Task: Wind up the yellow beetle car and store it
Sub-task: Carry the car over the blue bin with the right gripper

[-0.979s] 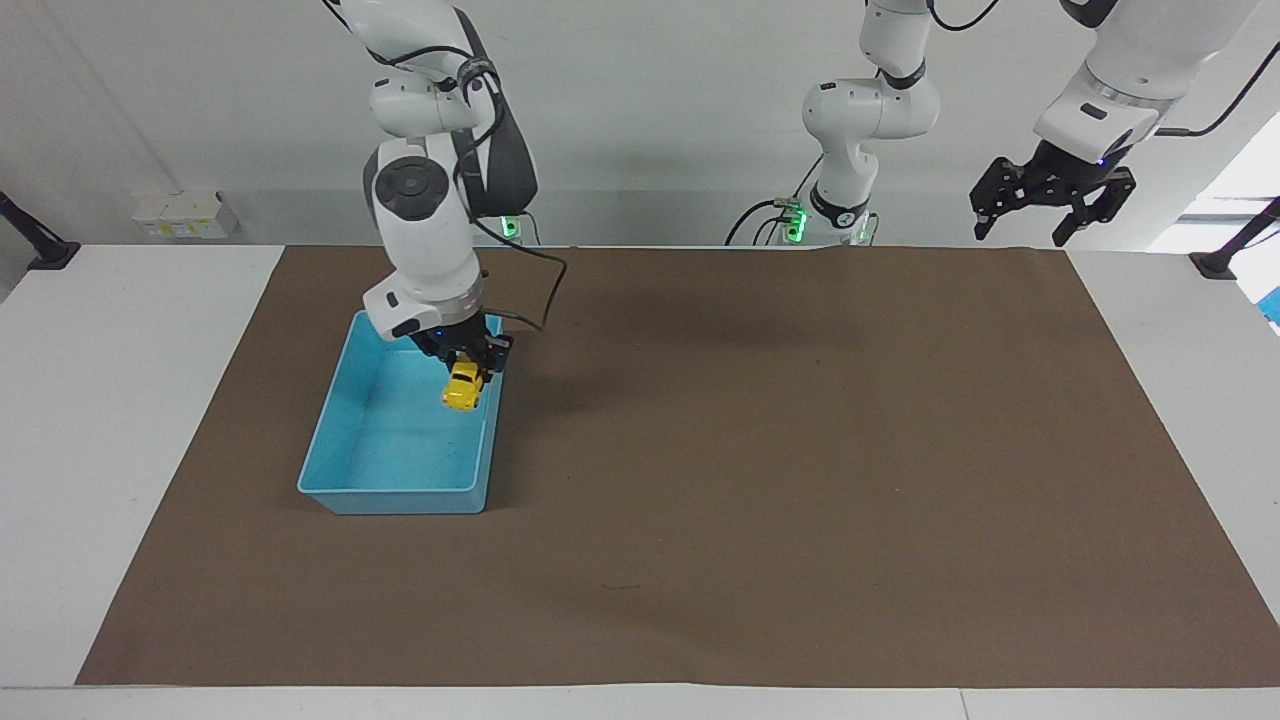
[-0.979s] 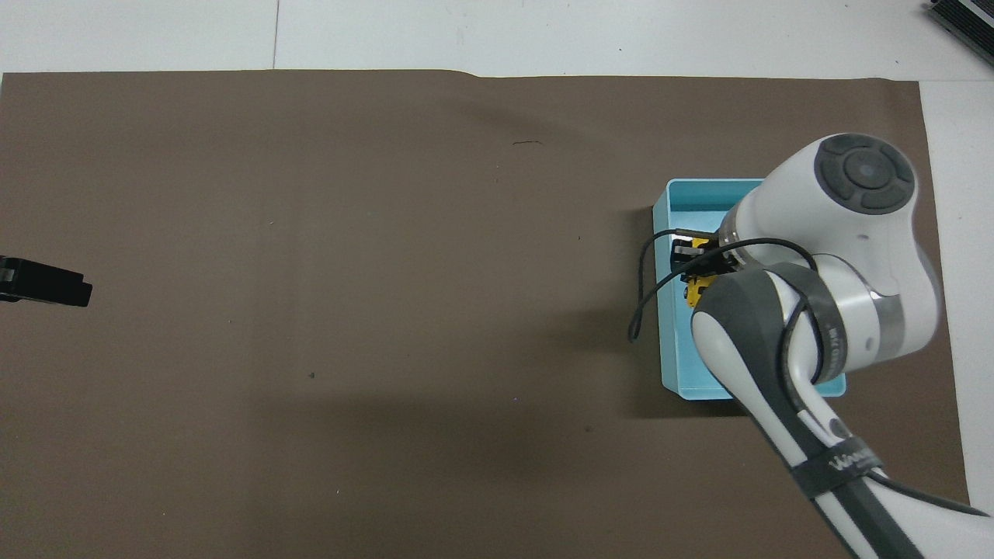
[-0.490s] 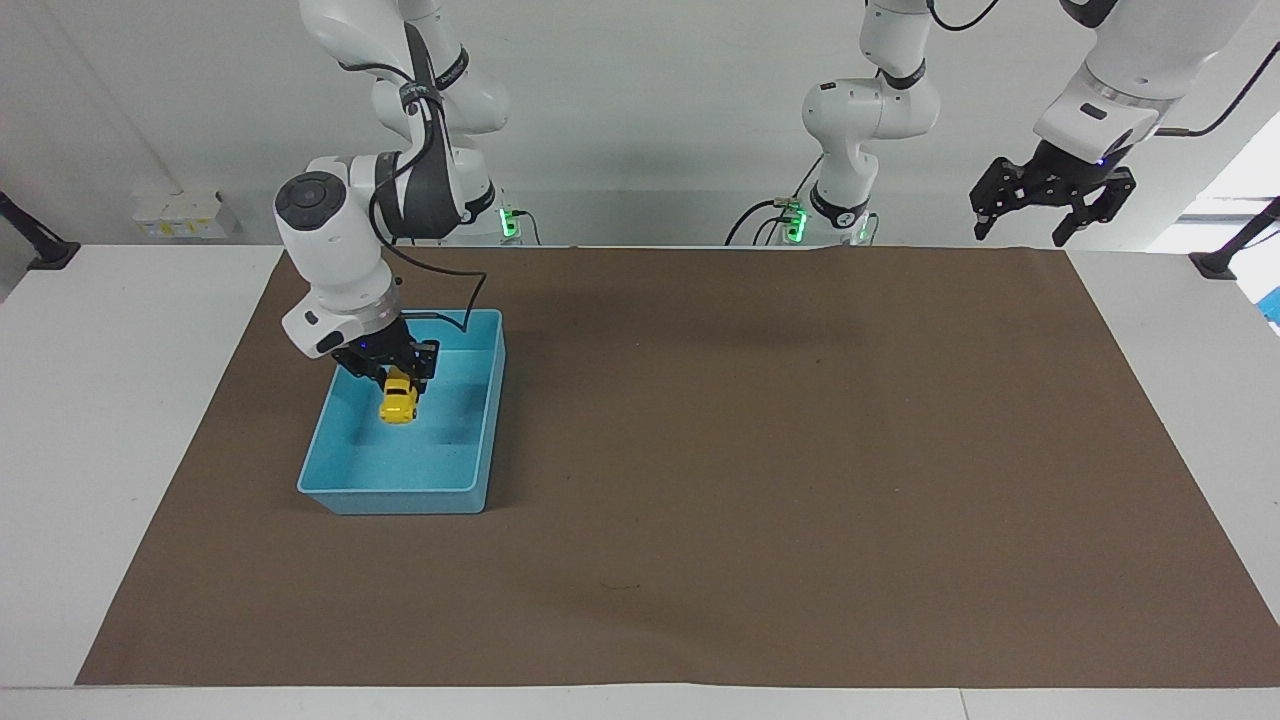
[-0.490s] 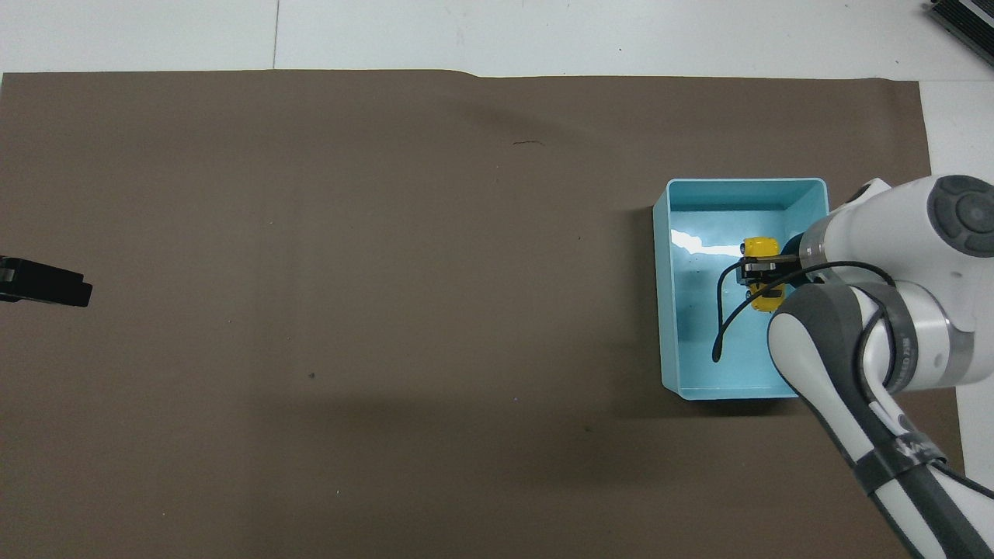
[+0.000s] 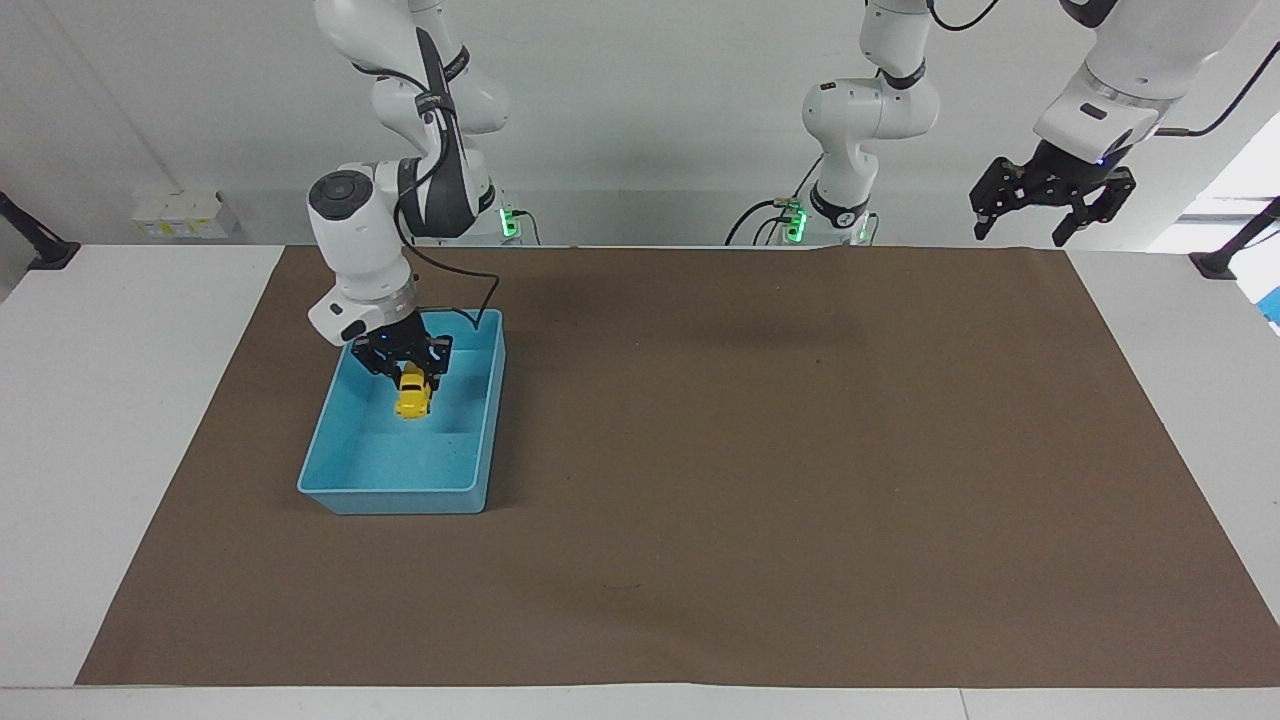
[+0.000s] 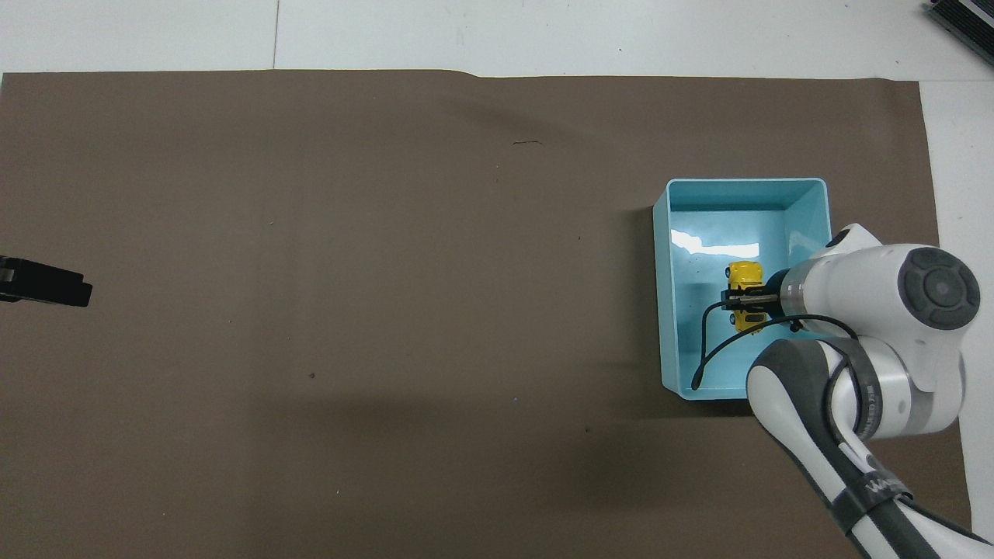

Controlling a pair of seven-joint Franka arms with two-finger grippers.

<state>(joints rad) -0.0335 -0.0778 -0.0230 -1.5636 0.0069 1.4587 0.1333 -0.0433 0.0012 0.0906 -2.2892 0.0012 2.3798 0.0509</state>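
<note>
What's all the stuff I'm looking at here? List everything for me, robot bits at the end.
car: one, yellow, held over the bin's inside by the right gripper.
bin: one, light blue, on the mat toward the right arm's end of the table.
mat: one, brown, covering most of the table.
table: one, white, under the mat.
right gripper: one, black, jaws shut on the car, over the bin.
left gripper: one, black, jaws open, raised over the middle of the mat's side at the left arm's end, waiting.
</note>
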